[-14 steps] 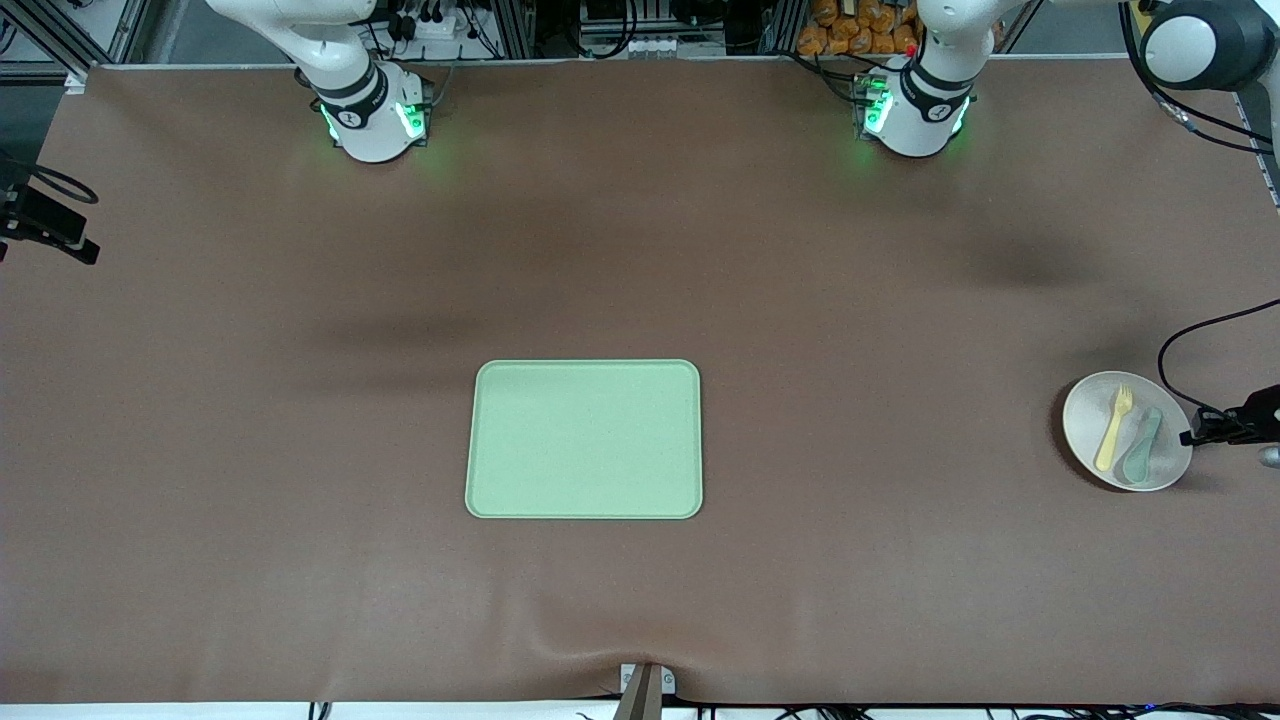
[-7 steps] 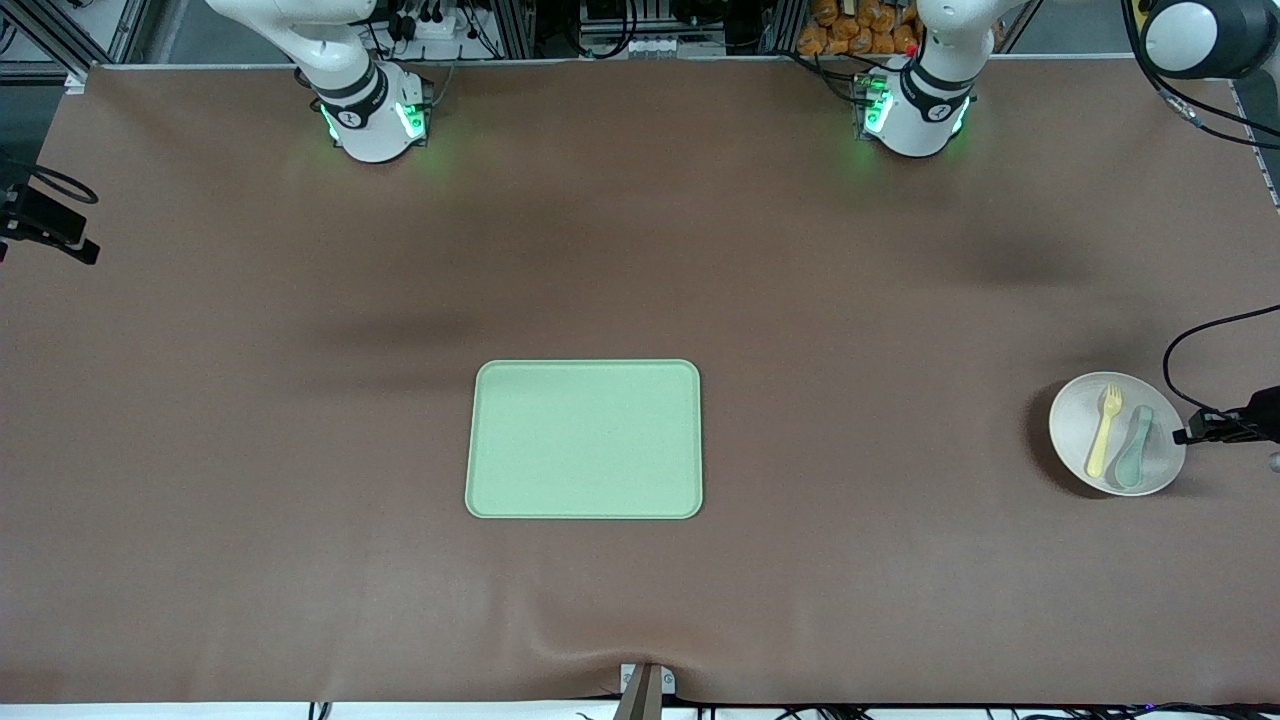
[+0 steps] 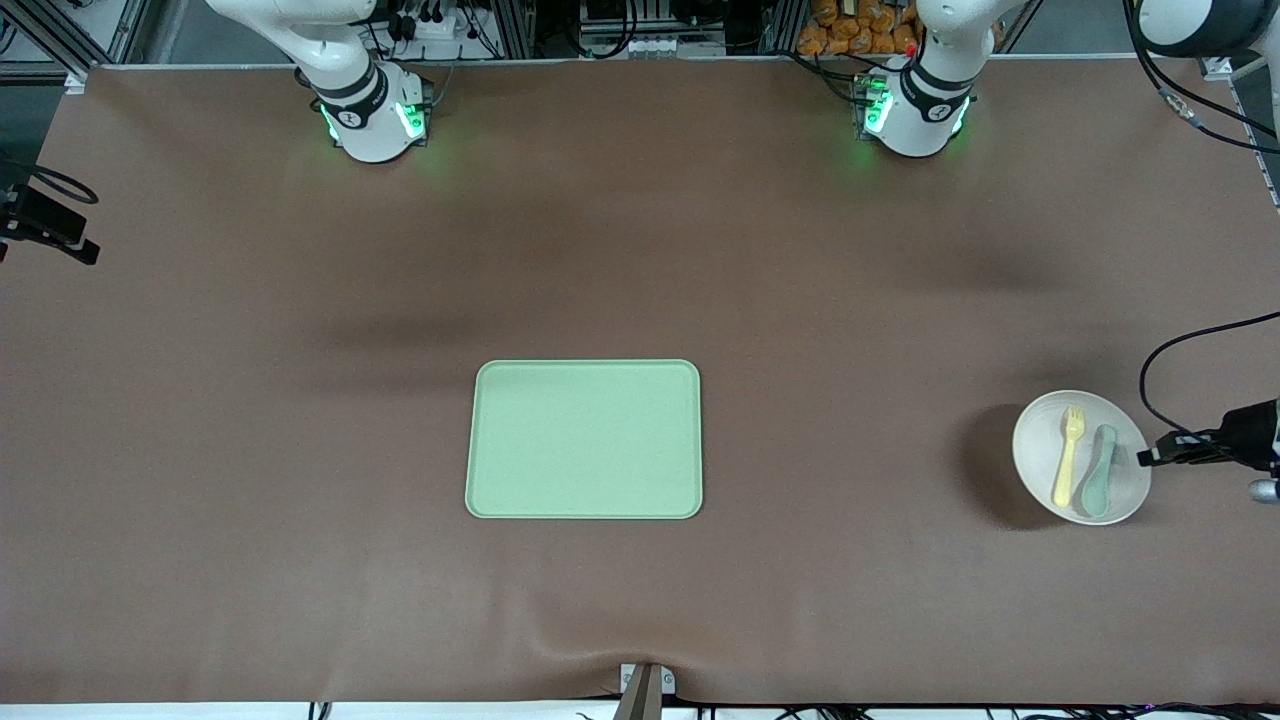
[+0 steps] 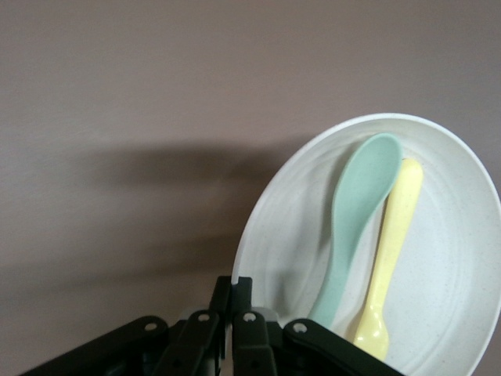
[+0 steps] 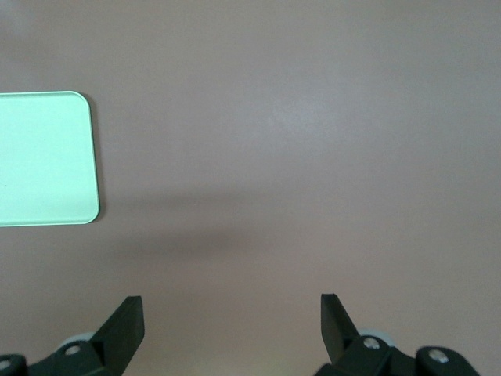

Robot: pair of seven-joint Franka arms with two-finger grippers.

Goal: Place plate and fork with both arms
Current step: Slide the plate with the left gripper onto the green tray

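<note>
Left gripper (image 3: 1150, 456) pinches plate (image 3: 1040, 440) rim, fork (image 3: 1066, 457) aboard, airborne; you carry to tray (image 3: 585, 438) next. Right gripper (image 5: 232, 313) spread, waiting.

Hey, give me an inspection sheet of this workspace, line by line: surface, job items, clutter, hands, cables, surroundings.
Surface: brown table cover, rippled along the edge nearest the front camera.
Job's things: plate lifted above the cover at the left arm's end, its shadow beside it; fork lying in the plate.
Clutter: spoon in the plate beside the fork; light-green tray at mid-table, nothing on it.
Hands: left hand shut on the plate's rim; right hand open, waiting over bare cover near a tray corner.
Cables: black cable looping to the left hand.
Surroundings: green-lit arm bases, framing and equipment along the robots' edge.
</note>
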